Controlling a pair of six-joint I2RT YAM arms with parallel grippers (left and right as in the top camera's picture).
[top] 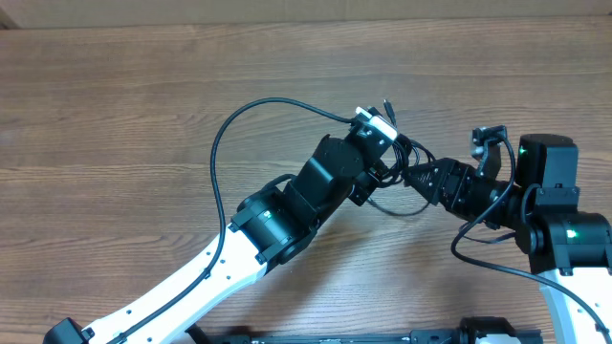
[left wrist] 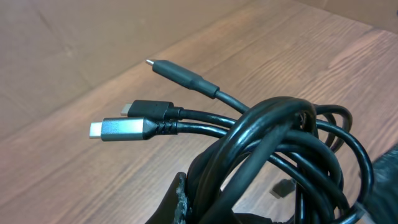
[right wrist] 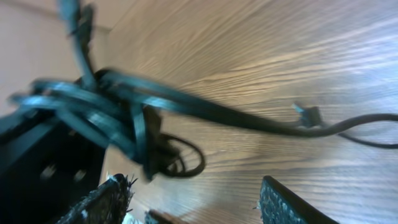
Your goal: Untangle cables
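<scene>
L claw (top: 387,155) gripping cables (left wrist: 273,143), R claw (right wrist: 196,198) spread wide just beside, wood table (top: 115,96)

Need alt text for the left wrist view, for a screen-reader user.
A looped bundle of black cables fills the lower right, against a wooden table. Three ends stick out to the left: a thin plug on top, a black plug below it, a silver plug lowest.

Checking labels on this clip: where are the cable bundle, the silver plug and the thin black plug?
cable bundle (left wrist: 267,118), left wrist view, on the looped cords.
silver plug (left wrist: 124,129), left wrist view, on its metal shell.
thin black plug (left wrist: 186,78), left wrist view, on its sleeve.
</scene>
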